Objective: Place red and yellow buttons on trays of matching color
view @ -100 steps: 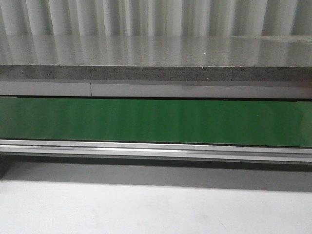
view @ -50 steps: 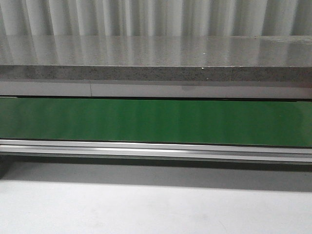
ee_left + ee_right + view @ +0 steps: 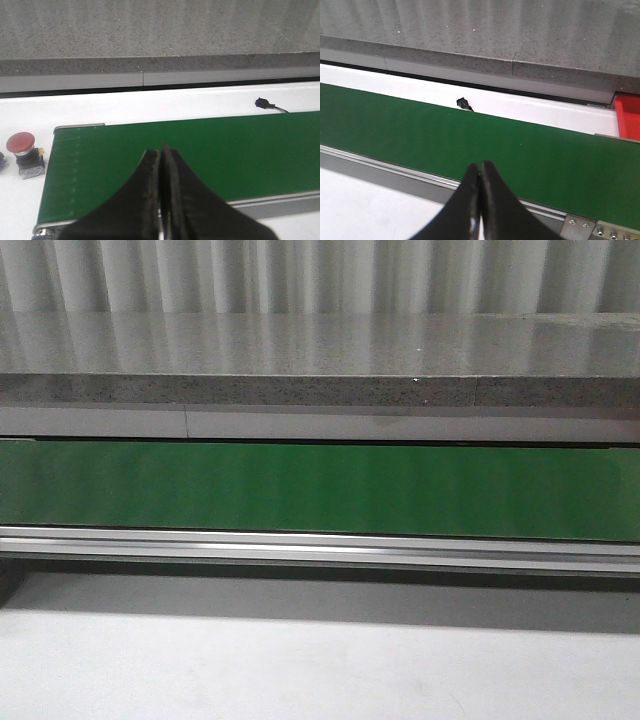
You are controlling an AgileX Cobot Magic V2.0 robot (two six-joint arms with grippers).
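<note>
Both my claws pinched tight, empty: left claw (image 3: 161,165), right claw (image 3: 479,175), both over green belt (image 3: 320,490). Red button (image 3: 24,154) upright on white worktop (image 3: 150,106), just beside belt end. Red tray (image 3: 627,117) corner near belt.

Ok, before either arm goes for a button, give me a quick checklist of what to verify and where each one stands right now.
1. Left gripper empty: ok, jaws closed on nothing.
2. Right gripper empty: ok, jaws closed on nothing.
3. Jaws opened for a pick: not ok, both are shut.
4. Red button located: ok, it stands upright on the white surface beside the end of the green belt, seen only in the left wrist view.
5. Yellow button located: cannot tell, none shows in any view.
6. Trays located: cannot tell; a red edge, possibly the red tray, shows past the belt in the right wrist view, and no yellow tray is visible.
</note>
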